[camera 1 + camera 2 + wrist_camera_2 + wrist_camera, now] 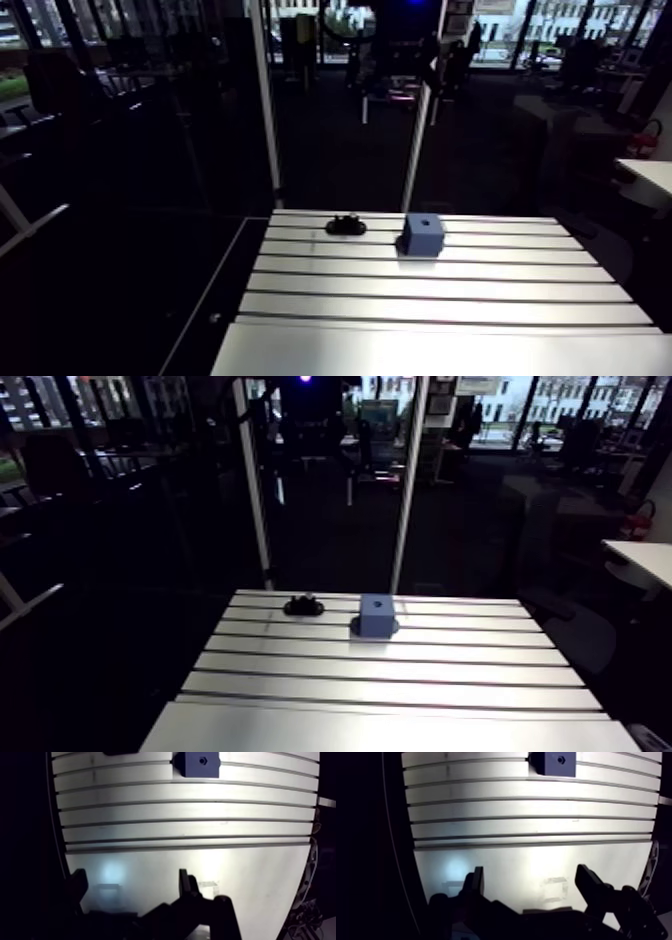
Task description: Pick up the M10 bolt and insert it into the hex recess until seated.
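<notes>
Approach is the step I have in hand, since nothing is picked up yet. In the wrist view the gripper (532,887) stands wide open, its two fingers (476,883) well apart with only bare table (536,807) between them, so it holds nothing. The small dark piece I take for the M10 bolt (345,225) lies near the far edge of the table in the arm view, beside the blue block (423,235) but apart from it, with bare aluminium between the two. It is too small and dark for me to tell head from shank, or whether it rests on some holder. The block sits well ahead of the gripper across several slots, and the hex recess (561,759) shows as a dark spot in its top face. To do this well I would carry the gripper forward and off to the bolt's side of the block, leave the jaws at full width until the bolt shows between them in the wrist view, and only then come down. I would turn the wrist so the fingers close across the bolt rather than along it, and grip it squarely, because a tilted bolt would likely jam at the recess. I would also stay clear of the block so I do not nudge it.
</notes>
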Available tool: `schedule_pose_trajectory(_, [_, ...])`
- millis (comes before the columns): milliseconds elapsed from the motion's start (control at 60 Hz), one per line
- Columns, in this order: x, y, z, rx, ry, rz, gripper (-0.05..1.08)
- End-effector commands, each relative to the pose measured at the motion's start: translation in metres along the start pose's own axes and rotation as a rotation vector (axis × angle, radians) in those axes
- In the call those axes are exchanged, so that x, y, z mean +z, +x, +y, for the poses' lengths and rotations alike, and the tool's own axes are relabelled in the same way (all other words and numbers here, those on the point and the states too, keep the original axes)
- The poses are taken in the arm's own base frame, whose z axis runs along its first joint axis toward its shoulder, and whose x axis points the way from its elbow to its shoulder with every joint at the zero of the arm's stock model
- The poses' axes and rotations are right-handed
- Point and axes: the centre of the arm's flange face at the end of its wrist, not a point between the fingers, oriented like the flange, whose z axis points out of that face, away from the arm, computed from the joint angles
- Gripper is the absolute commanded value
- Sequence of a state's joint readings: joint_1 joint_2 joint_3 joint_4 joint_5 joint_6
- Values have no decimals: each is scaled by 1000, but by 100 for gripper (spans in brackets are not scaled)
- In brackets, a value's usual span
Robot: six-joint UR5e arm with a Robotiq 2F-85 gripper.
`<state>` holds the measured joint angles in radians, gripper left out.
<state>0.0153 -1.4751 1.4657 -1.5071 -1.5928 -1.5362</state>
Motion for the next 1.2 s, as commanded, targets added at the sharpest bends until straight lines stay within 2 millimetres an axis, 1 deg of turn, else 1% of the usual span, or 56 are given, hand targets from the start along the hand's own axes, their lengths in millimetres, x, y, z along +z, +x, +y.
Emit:
schedule_pose_trajectory(17, [18, 18, -1, 7, -1, 71, 0])
schedule_pose_trajectory(50, [26, 24, -1, 8, 0, 76, 0])
schedule_pose_trajectory(100, [30, 28, -1, 9, 0, 83, 0])
schedule_pose_trajectory(117, [35, 31, -2, 8, 0, 91, 0])
schedule_pose_trajectory(133, [35, 31, -2, 8, 0, 91, 0])
schedule_pose_trajectory(150, [41, 35, -2, 7, 2, 96, 0])
schedule_pose_trajectory(167, [41, 35, -2, 7, 2, 96, 0])
schedule_pose_trajectory(183, [47, 37, -3, 6, 2, 98, 0])
schedule_pose_trajectory(200, [47, 37, -3, 6, 2, 98, 0])
schedule_pose_trajectory(217, [53, 39, -6, 0, 1, 102, 0])
schedule_pose_trajectory(233, [53, 39, -6, 0, 1, 102, 0])
schedule_pose_trajectory(250, [59, 40, -9, -4, 1, 104, 0])
schedule_pose_trajectory(267, [59, 40, -9, -4, 1, 104, 0])
schedule_pose_trajectory(300, [68, 44, -14, -11, 0, 123, 0])
schedule_pose_trajectory(450, [81, 53, -26, -32, -1, 162, 0])
schedule_pose_trajectory(467, [85, 54, -29, -35, -1, 165, 0])
schedule_pose_trajectory(517, [87, 56, -31, -38, 1, 172, 0])
schedule_pose_trajectory(550, [96, 60, -36, -47, 3, 183, 0])
schedule_pose_trajectory(617, [104, 63, -41, -57, 3, 200, 0])
schedule_pose_trajectory(767, [120, 69, -45, -67, 7, 236, 0])
schedule_pose_trajectory(817, [133, 73, -46, -69, 11, 260, 0])
schedule_pose_trajectory(833, [133, 73, -46, -69, 11, 260, 0])
schedule_pose_trajectory(867, [142, 75, -45, -68, 10, 266, 0])
schedule_pose_trajectory(883, [142, 75, -45, -68, 10, 266, 0])
schedule_pose_trajectory(900, [146, 76, -45, -67, 10, 268, 0])
schedule_pose_trajectory(1017, [153, 79, -46, -74, 10, 276, 0])
schedule_pose_trajectory(1200, [174, 92, -47, -92, 8, 300, 1])
